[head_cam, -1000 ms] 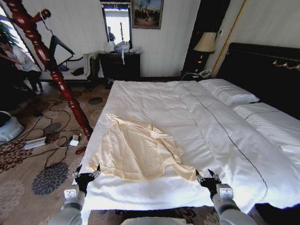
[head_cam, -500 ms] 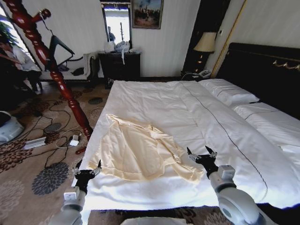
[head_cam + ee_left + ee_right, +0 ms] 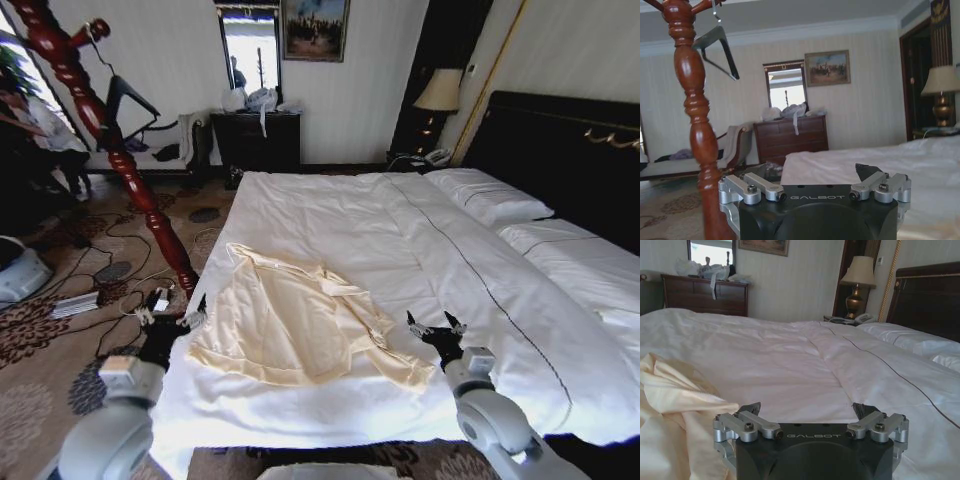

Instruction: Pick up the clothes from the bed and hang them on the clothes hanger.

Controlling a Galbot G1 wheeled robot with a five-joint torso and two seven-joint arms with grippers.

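Note:
The cream long-sleeved clothes [image 3: 300, 325] lie spread flat on the near left part of the bed [image 3: 430, 250], also seen as pale folds [image 3: 675, 405] in the right wrist view. My left gripper [image 3: 170, 322] is open, just off the bed's left edge beside the garment's hem corner. My right gripper [image 3: 436, 328] is open over the duvet, just right of the garment's lower right edge. The black clothes hanger [image 3: 125, 95] hangs by its hook on the reddish wooden stand [image 3: 110, 140]; the left wrist view shows the hanger [image 3: 720, 50] high up.
The wooden stand [image 3: 695, 130] rises close to the bed's left side. Cables and a power strip [image 3: 75, 305] lie on the patterned carpet. A dark dresser [image 3: 255, 140] and a lamp [image 3: 437, 92] stand at the far wall. A person sits at far left.
My left gripper has risen and moved forward, from over the bed's near left edge to beside the garment's left hem. The right gripper advanced to the garment's right edge and holds about there.

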